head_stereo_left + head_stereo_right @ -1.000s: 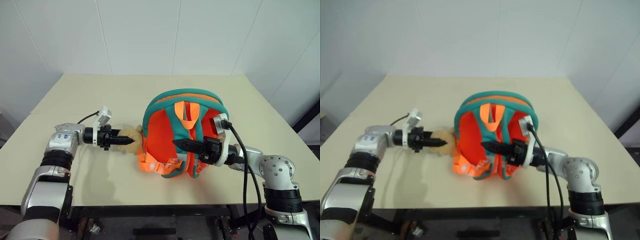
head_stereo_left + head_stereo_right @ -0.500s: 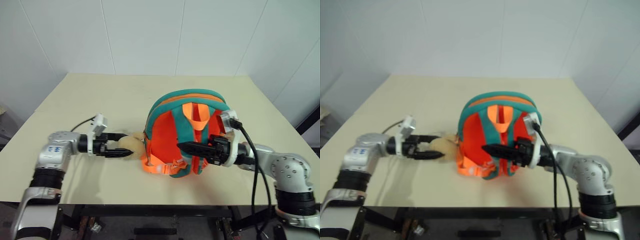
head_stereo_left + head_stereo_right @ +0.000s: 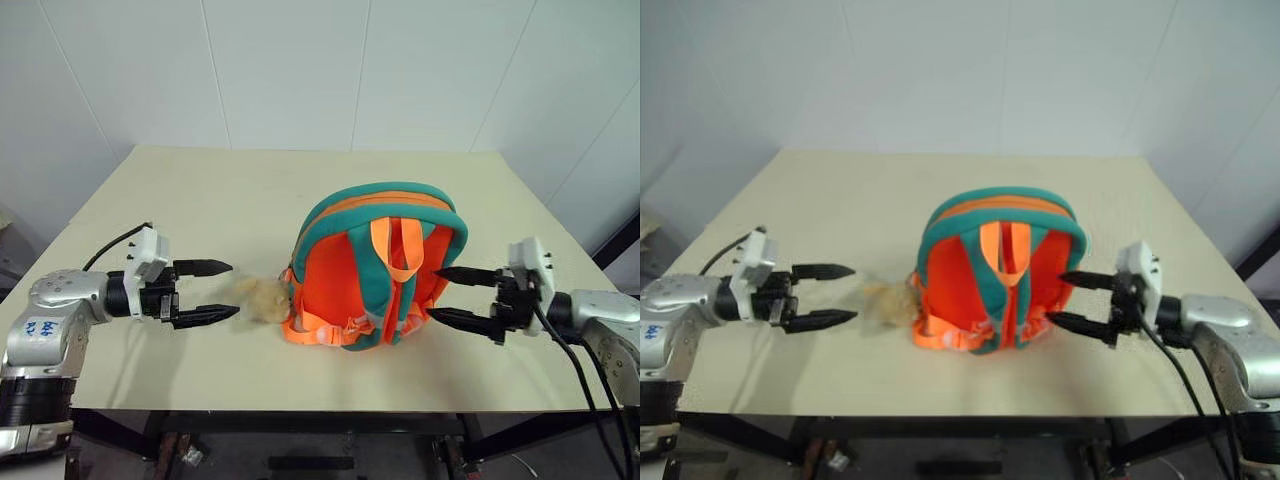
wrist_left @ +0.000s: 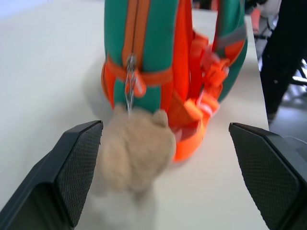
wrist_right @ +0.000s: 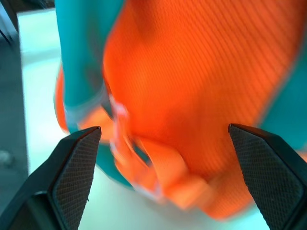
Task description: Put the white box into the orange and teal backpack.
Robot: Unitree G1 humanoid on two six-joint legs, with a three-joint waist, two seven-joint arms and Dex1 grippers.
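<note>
Left gripper (image 3: pixel 220 291) hovers spread and empty, near one tan plush toy (image 3: pixel 262 298). One orange and teal backpack (image 3: pixel 378 264) stands upright mid-table (image 3: pixel 220 190), two shoulder straps facing the camera. Right gripper (image 3: pixel 446 296) is spread beside it, empty.

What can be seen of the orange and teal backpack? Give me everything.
The orange and teal backpack stands upright near the table's front edge, strap side facing the camera. Soft fabric: orange body, teal trim and shoulder straps, an orange top loop, orange webbing bunched at its base. A tan plush toy hangs from its zipper pull and lies on the table beside it. The left gripper and right gripper flank it, fingers open, neither touching.
</note>
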